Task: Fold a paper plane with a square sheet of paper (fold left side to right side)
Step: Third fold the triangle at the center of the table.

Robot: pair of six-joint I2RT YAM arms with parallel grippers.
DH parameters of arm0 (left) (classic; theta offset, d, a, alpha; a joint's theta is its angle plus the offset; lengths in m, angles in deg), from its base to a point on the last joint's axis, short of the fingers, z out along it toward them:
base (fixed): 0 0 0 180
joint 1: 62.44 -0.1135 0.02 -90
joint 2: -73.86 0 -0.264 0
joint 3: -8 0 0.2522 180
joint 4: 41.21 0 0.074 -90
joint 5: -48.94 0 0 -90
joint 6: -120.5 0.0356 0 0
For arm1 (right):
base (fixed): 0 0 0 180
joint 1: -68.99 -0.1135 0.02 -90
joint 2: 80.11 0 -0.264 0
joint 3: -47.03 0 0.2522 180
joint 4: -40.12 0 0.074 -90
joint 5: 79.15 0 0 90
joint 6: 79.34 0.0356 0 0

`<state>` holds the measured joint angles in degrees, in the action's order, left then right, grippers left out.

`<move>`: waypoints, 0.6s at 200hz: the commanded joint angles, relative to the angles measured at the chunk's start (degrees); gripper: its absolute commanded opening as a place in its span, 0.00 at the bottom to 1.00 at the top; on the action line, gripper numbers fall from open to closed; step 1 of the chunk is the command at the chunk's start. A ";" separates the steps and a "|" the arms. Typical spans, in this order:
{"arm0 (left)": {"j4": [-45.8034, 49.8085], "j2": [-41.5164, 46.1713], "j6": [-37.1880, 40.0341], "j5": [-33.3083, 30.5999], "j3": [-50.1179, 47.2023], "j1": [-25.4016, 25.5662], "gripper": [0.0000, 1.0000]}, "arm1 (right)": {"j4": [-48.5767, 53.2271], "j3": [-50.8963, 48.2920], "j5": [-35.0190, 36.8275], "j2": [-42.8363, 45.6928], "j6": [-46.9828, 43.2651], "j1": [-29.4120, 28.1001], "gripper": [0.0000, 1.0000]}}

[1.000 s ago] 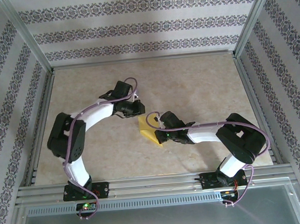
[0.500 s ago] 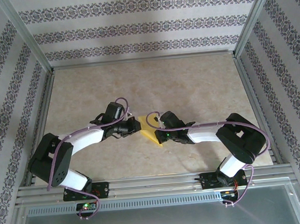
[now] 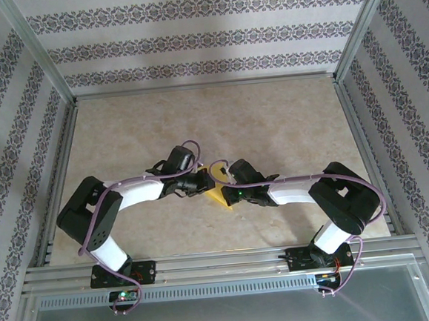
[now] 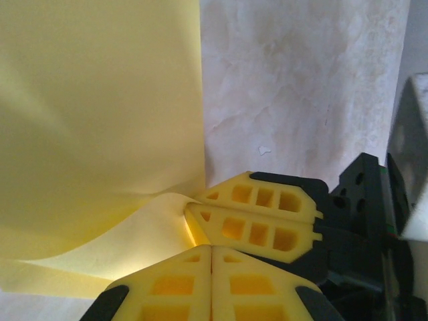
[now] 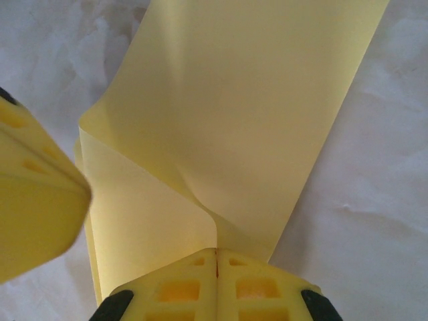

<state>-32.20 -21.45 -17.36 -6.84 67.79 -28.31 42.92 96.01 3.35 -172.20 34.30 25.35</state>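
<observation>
Since paper (image 5: 234, 100) this thin weighs next to nothing and has no stiffness, we'd expect it to flop, buckle and take stray creases easily; it probably slides on the smooth bench (image 5: 374, 200) too. It sits mid-bench between the two arms, one flap curling up off the surface. The right tool (image 5: 216, 257) is closed, and the bend in the flap runs straight into its tips, so we read that as a pinch on the paper's edge. The left tool (image 4: 212, 257) is closed too, nothing between its fingers as far as we can see, tips just beside the right one's. We'd say grab at an edge or corner only, lightly, and pin the flat part down while folding.
</observation>
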 commanded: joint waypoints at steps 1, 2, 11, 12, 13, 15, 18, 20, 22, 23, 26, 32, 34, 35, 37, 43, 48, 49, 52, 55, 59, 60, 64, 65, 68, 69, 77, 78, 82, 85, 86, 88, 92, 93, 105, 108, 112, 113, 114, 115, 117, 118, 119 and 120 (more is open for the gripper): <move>-0.79 -1.82 0.36 -0.39 1.43 0.84 0.07 | 3.67 0.11 -0.49 -2.04 -1.12 -0.57 0.00; -0.83 -1.86 0.29 -0.34 1.39 0.89 0.07 | 3.67 0.11 -0.49 -2.04 -1.08 -0.53 0.00; -1.28 -2.40 0.09 -0.29 1.44 1.03 0.07 | 3.67 0.11 -0.42 -2.04 -1.14 -0.61 0.00; -1.29 -2.46 0.11 -0.29 1.40 1.03 0.07 | 3.67 0.11 -0.41 -2.04 -1.14 -0.64 0.00; -1.30 -2.53 0.08 -0.25 1.42 1.07 0.07 | 3.67 0.11 -0.41 -2.04 -1.09 -0.60 0.00; -1.33 -2.63 0.05 -0.28 1.41 1.13 0.07 | 3.67 0.11 -0.36 -2.04 -1.06 -0.58 0.00; -1.36 -2.75 0.04 -0.27 1.40 1.14 0.07 | 3.67 0.11 -0.37 -2.04 -1.05 -0.57 0.00; -1.32 -2.88 0.04 -0.29 1.39 1.19 0.07 | 3.67 0.15 -0.40 -2.10 -1.05 -0.57 0.00; -1.31 -2.98 0.04 -0.29 1.43 1.20 0.07 | 3.67 0.19 -0.36 -2.12 -1.01 -0.57 0.00; -1.31 -3.01 0.04 -0.29 1.43 1.20 0.07 | 3.67 0.19 -0.38 -2.12 -1.07 -0.57 0.00; -1.31 -3.10 0.00 -0.41 1.37 1.20 0.07 | 3.68 0.20 -0.39 -2.14 -1.13 -0.57 0.00; -1.17 -3.28 0.04 -0.54 1.35 1.21 0.07 | 3.75 0.20 -0.36 -2.12 -1.14 -0.62 0.00; -1.14 -3.30 0.02 -0.57 1.24 1.20 0.07 | 3.75 0.24 -0.32 -2.12 -1.14 -0.60 0.00; -1.14 -3.35 0.03 -0.65 1.21 1.20 0.07 | 3.75 0.26 -0.32 -2.12 -1.14 -0.59 0.00; -1.11 -3.38 0.04 -0.71 1.25 1.20 0.07 | 3.75 0.28 -0.32 -2.15 -1.14 -0.64 0.00; -0.97 -3.43 -0.07 -0.82 0.98 1.25 0.07 | 3.75 0.29 -0.31 -2.21 -1.14 -0.63 0.00; -0.96 -3.51 -0.12 -0.90 0.90 1.32 0.07 | 3.82 0.35 -0.31 -2.21 -1.09 -0.58 0.00; -0.96 -3.50 -0.17 -0.95 0.90 1.35 0.07 | 3.83 0.36 -0.31 -2.30 -1.12 -0.57 0.00; -1.04 -3.52 -0.21 -0.94 0.70 1.31 0.07 | 3.84 0.37 -0.31 -2.30 -1.20 -0.57 0.00; -1.05 -3.61 -0.14 -0.99 0.61 1.29 0.07 | 3.84 0.37 -0.31 -2.30 -1.22 -0.57 0.00; -1.09 -3.65 -0.22 -0.99 0.57 1.30 0.07 | 3.84 0.38 -0.31 -2.26 -1.21 -0.57 0.00; -1.11 -3.66 -0.22 -0.99 0.57 1.30 0.07 | 3.84 0.42 -0.31 -2.28 -1.22 -0.57 0.00; -1.13 -3.61 -0.24 -1.04 0.48 1.37 0.07 | 3.84 0.46 -0.31 -2.38 -1.23 -0.57 0.00; -1.18 -3.64 -0.23 -1.02 0.43 1.33 0.07 | 3.89 0.46 -0.31 -2.38 -1.18 -0.57 0.00; -1.14 -3.63 -0.25 -1.07 0.38 1.34 0.07 | 3.92 0.46 -0.31 -2.39 -1.18 -0.57 0.00; -1.18 -3.65 -0.24 -1.08 0.30 1.31 0.07 | 3.93 0.46 -0.31 -2.39 -1.25 -0.57 0.00; -1.17 -3.75 -0.25 -1.15 0.13 1.29 0.07 | 4.02 0.46 -0.22 -2.43 -1.24 -0.62 0.00; -1.15 -3.75 -0.24 -1.20 0.13 1.29 0.07 | 4.02 0.46 -0.23 -2.45 -1.27 -0.60 0.00; -1.16 -3.75 -0.30 -1.15 0.10 1.30 0.07 | 4.02 0.46 -0.16 -2.47 -1.27 -0.61 0.00; -1.14 -3.75 -0.27 -1.24 0.05 1.30 0.07 | 4.02 0.51 -0.22 -2.48 -1.30 -0.58 0.00; -1.18 -3.75 -0.29 -1.25 0.04 1.30 0.07 | 4.02 0.48 -0.22 -2.48 -1.31 -0.62 0.00; -1.19 -3.75 -0.26 -1.26 0.04 1.29 0.07 | 4.02 0.53 -0.23 -2.48 -1.31 -0.58 0.00; -1.11 -3.75 -0.30 -1.34 -0.07 1.30 0.07 | 4.06 0.55 -0.18 -2.48 -1.36 -0.59 0.00; -1.08 -3.75 -0.30 -1.34 -0.06 1.29 0.07 | 4.08 0.55 -0.20 -2.48 -1.38 -0.58 0.00; -0.82 -3.79 -0.13 -1.52 -0.22 1.29 0.07 | 4.20 0.55 -0.14 -2.48 -1.45 -0.59 0.00; -0.67 -3.81 -0.03 -1.59 -0.22 1.29 0.07 | 4.19 0.55 -0.14 -2.41 -1.48 -0.57 0.00; -0.49 -3.81 -0.02 -1.65 -0.17 1.29 0.07 | 4.19 0.55 -0.14 -2.44 -1.47 -0.64 0.00; -0.46 -3.82 0.01 -1.67 -0.15 1.33 0.07 | 4.19 0.55 -0.14 -2.41 -1.48 -0.60 0.00; -0.40 -3.87 0.07 -1.69 -0.24 1.36 0.07 | 4.19 0.55 -0.14 -2.40 -1.44 -0.59 0.00; -0.37 -3.90 0.10 -1.69 -0.28 1.32 0.07 | 4.24 0.55 -0.14 -2.39 -1.47 -0.58 0.00; -0.29 -3.92 0.17 -1.70 -0.28 1.30 0.07 | 4.27 0.55 -0.09 -2.39 -1.42 -0.62 0.00; -0.27 -3.92 0.19 -1.74 -0.30 1.34 0.07 | 4.28 0.55 -0.07 -2.39 -1.41 -0.64 0.00; -0.22 -3.92 0.21 -1.76 -0.31 1.36 0.07 | 4.28 0.55 -0.06 -2.39 -1.45 -0.65 0.00; -0.15 -3.92 0.21 -1.77 -0.22 1.32 0.07 | 4.28 0.55 -0.01 -2.39 -1.47 -0.61 0.00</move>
<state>-32.25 -24.35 -17.38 -7.33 68.07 -27.56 43.03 96.54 3.30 -172.64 34.25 25.33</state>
